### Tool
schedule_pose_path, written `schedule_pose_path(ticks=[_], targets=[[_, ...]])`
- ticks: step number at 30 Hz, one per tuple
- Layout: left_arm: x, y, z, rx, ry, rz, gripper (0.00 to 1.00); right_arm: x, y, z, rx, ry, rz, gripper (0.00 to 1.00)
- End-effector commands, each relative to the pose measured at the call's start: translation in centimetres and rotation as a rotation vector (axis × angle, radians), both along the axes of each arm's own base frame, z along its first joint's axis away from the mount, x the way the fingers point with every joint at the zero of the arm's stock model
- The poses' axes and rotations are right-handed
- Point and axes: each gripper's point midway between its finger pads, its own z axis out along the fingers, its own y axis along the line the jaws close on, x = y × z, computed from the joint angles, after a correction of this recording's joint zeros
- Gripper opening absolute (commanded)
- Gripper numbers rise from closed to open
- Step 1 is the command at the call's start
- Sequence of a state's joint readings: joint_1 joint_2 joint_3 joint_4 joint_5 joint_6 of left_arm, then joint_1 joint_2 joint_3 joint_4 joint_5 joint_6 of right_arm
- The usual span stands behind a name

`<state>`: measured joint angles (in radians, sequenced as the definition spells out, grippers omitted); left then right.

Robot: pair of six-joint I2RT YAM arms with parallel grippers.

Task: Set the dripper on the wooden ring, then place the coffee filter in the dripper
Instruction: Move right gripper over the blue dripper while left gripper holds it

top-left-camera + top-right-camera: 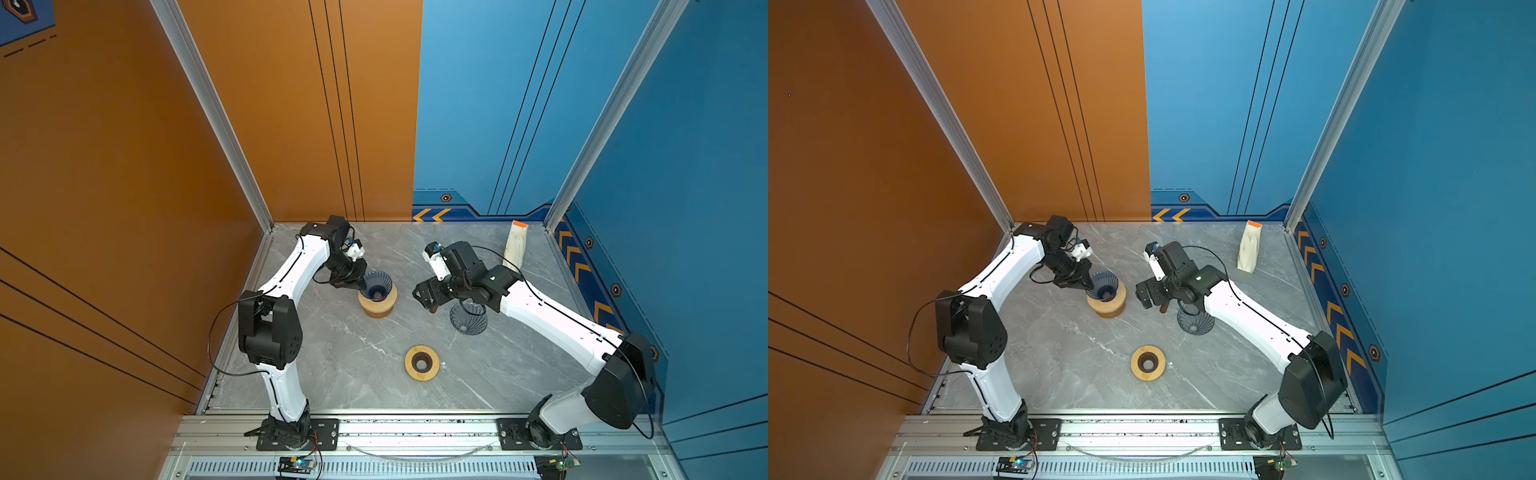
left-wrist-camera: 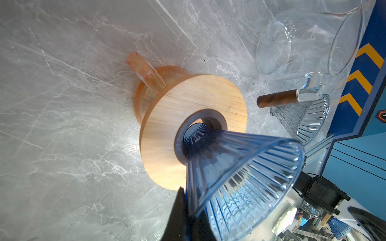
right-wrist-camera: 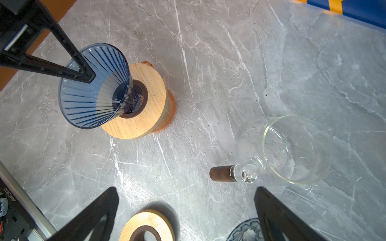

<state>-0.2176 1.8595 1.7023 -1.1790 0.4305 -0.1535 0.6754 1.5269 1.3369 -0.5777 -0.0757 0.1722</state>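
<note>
Left gripper [image 1: 362, 286]: it's pinching the near rim of the blue ribbed cone [image 1: 376, 284], jaws clamped on the glass, one finger inside the cone and one outside.
Task piece: I'm reading that cone as the filter. Its narrow end is sitting in the dark hole of the wooden collar [image 1: 378, 307], and it's leaning toward the gripper, not upright.
Under it: the collar is resting on an orange cup [image 2: 142, 98] with a stubby handle.
Step in hand: seating, I'd say. The tip is in, but the cone is tilting.
Next move: this is calling for righting the cone until it's bearing on the collar, then letting go gently. Ribbed glass held by one edge could tip or skid.
Centre front: a spare wooden ring [image 1: 411, 365] is lying flat, well apart.
Right gripper [image 3: 186, 191]: it's hanging with jaws spread wide, holding nothing, above the table beside a glass server [image 3: 292, 181].
Further right: a second cone [image 1: 468, 318] is standing upright, and a pale packet [image 1: 515, 245] is standing at the back. Its contents are too small to tell.
Surface: grey marble tabletop [image 1: 353, 374], hard and smooth.
Room: orange wall [image 1: 124, 166] on the left, blue wall [image 1: 685, 208] on the right.
</note>
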Motion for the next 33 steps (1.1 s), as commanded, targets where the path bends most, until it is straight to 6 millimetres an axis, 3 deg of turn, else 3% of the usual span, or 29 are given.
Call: schedule_pose_path(ticks=[1,9,14,24,26,33], targets=[[0.0,0.2,0.6,0.018,0.001,-0.008,0.1,0.3,0.7,0.9,0.021,0.013,-0.018,1.0],[0.5,-0.1,1.2,0.0,-0.013,-0.001,0.28,0.9,2.4,1.8,0.065,0.026,-0.019,0.95],[0.7,0.2,1.8,0.002,-0.033,0.009,0.33,1.0,3.1,2.1,0.101,0.059,-0.03,0.9],[0.5,0.9,3.9,0.007,-0.1,0.036,0.34,2.0,5.0,1.4,0.112,0.142,-0.036,0.7],[0.5,0.9,3.9,-0.001,-0.115,0.048,0.33,1.2,6.4,1.3,0.114,0.158,-0.001,0.66],[1.5,0.9,3.5,-0.025,-0.17,0.1,0.28,1.4,7.7,0.5,0.098,0.183,0.013,0.63]])
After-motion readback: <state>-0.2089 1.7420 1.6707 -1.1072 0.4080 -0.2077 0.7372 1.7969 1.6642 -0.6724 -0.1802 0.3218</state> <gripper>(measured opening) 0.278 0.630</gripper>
